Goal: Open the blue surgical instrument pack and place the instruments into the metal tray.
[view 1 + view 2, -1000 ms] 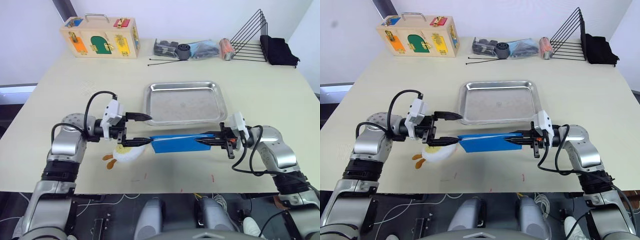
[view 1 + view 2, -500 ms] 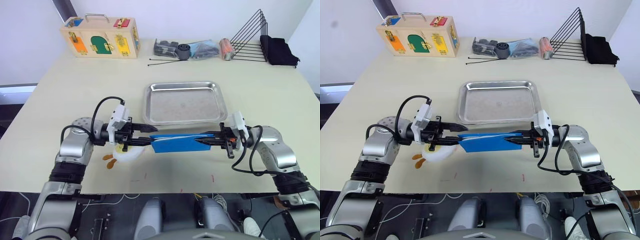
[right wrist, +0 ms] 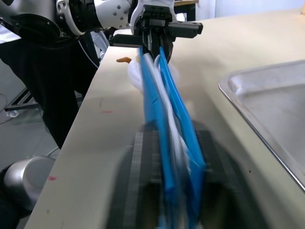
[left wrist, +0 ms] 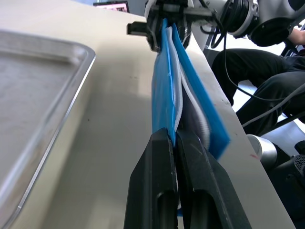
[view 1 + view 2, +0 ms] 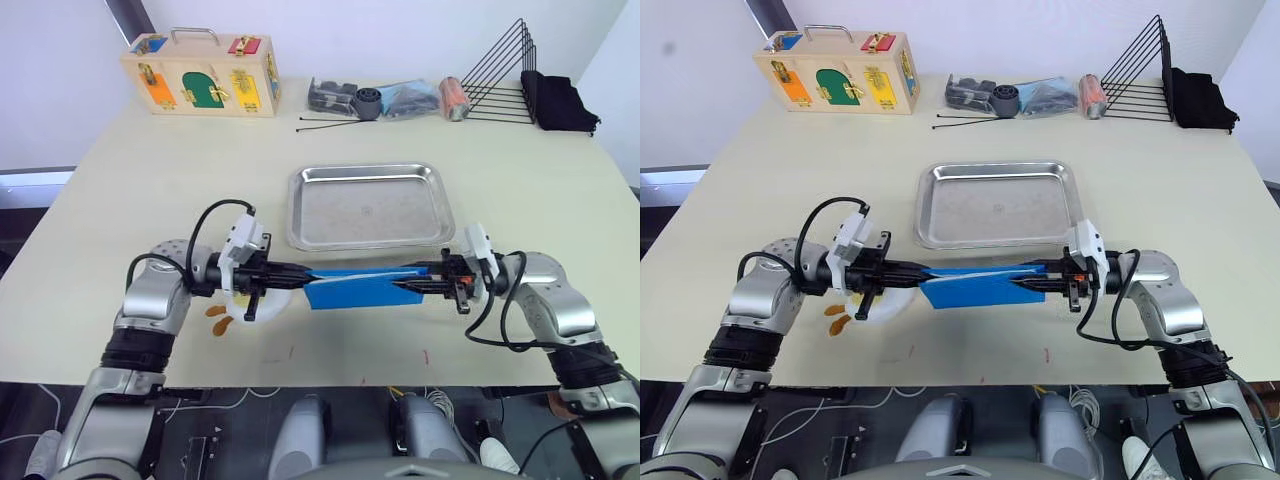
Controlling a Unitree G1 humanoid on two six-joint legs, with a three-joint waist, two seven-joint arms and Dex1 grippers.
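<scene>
- Left arm reaches in from the robot's left, forearm level above the table, elbow bent.
- Left gripper (image 5: 304, 271) points toward the right one, its fingers pressed together on one end of the blue surgical instrument pack (image 5: 358, 287).
- Right arm mirrors it; right gripper (image 5: 404, 281) is opening at the pack's opposite end.

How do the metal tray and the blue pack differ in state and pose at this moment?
The metal tray lies flat on the table, untouched and empty; the blue surgical instrument pack is gripped at one end by the left gripper, while the right gripper is opening at the other. The tray is bare shiny steel; the pack is blue fabric, not yet spread open. Both are rectangular.
</scene>
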